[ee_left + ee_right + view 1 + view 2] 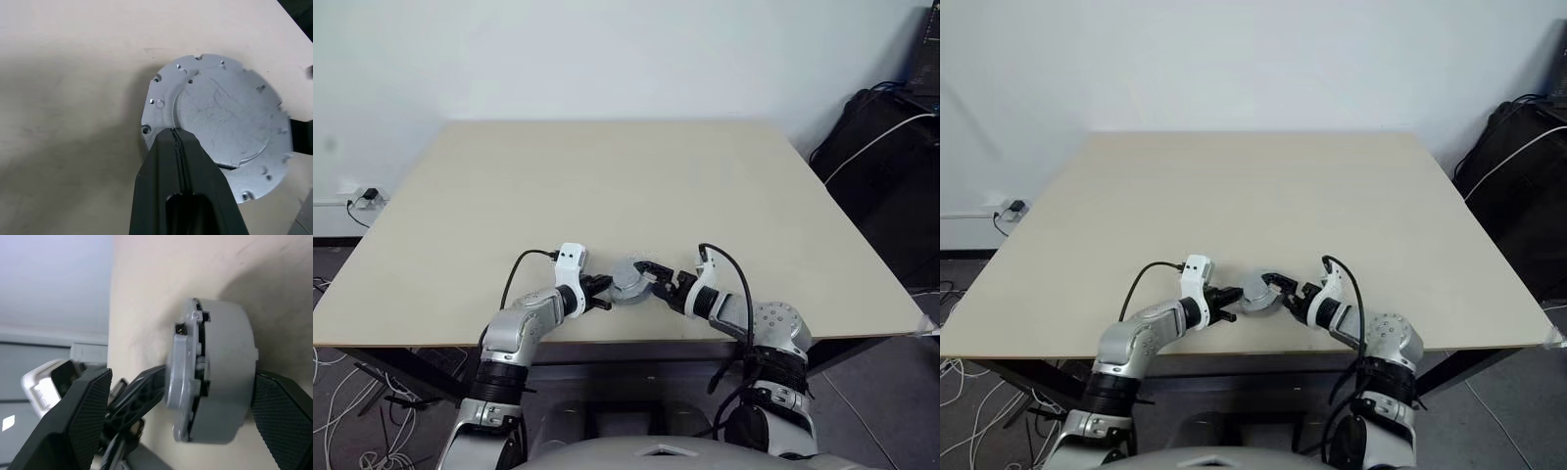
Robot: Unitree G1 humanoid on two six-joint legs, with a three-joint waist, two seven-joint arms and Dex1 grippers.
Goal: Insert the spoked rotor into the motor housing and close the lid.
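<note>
Where the table (pixel 607 186) lies bare to its far and side edges, the housing (pixel 225 377) sits by the near edge with the lid (pixel 220 122) on it. The left gripper (pixel 177 147), pressed together, touches the lid; the right gripper (pixel 171 421) spreads wide around the assembly. No writing shows.

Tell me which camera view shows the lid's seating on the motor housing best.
The right wrist view: it sees the lid edge-on against the motor housing, with a gap visible between them. The left wrist view shows just the lid's smooth face; both eye views show one small grey lump.
</note>
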